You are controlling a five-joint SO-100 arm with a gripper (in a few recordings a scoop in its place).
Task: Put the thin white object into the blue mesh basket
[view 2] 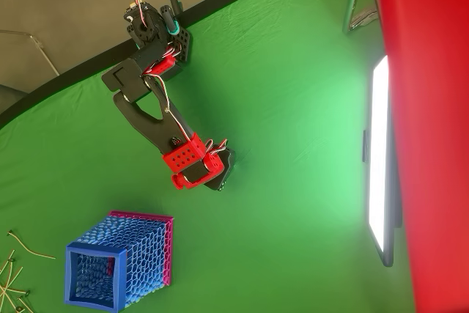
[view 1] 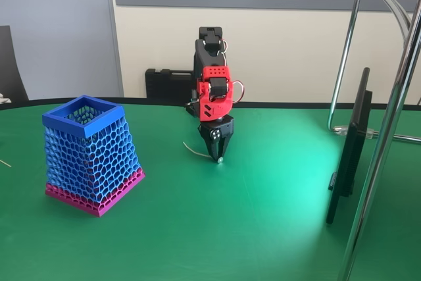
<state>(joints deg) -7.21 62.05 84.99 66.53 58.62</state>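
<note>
**Claw down on the bench at the white strand**

In the fixed view the red-and-black arm (view 1: pixel 214 90) bends down from its base at the back of the green bench (view 1: pixel 263 215), and its claw (view 1: pixel 219 156) points straight down with its tips at the cloth. The two fingers come together to a narrow point, and the thin white object (view 1: pixel 191 150) runs out from that point toward 9 o'clock as a short curved strand lying on the bench. The fingers look clenched at the strand's end, but whether they truly pinch it is too small to tell.

The blue mesh basket (view 1: pixel 87 151) stands upright on its magenta base band at the arm's 8 o'clock in this view, well apart from the claw, its square rim open to the top.

In the wrist view the basket (view 2: pixel 124 269) sits at 7 o'clock from the arm's red wrist (view 2: pixel 189 160). Thin pale sticks (view 2: pixel 16 273) lie scattered at the picture's lower left edge, beside the basket.
</note>
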